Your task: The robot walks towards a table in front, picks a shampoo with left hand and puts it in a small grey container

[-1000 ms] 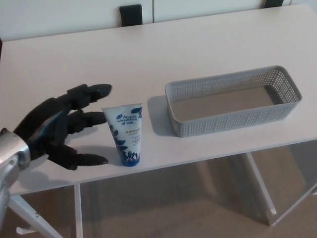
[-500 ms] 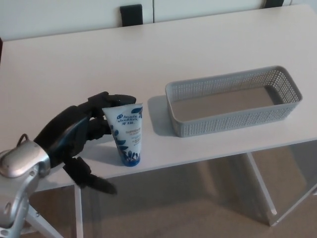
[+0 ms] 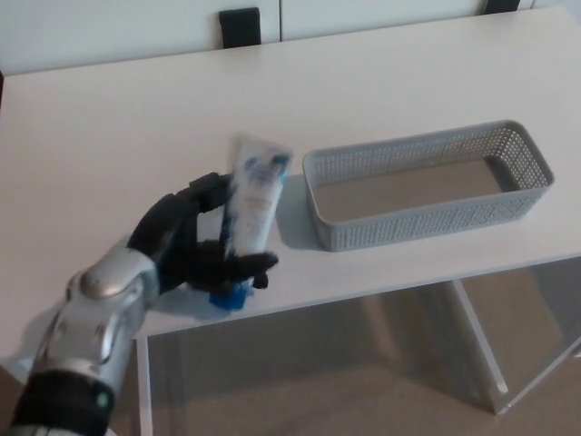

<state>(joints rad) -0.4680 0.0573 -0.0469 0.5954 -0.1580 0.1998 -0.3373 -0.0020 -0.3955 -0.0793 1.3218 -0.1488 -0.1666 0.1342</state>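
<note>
The shampoo tube (image 3: pixel 255 193) is gripped low on its body by the left hand (image 3: pixel 192 250), fingers (image 3: pixel 205 193) closed around it and thumb (image 3: pixel 247 263) pressed across the front, leaving its top free to lean towards the empty grey container (image 3: pixel 427 232) just beside it. Whether its blue cap (image 3: pixel 227 296) is clear of the table (image 3: pixel 109 136), near whose front edge it is held, cannot be told.
</note>
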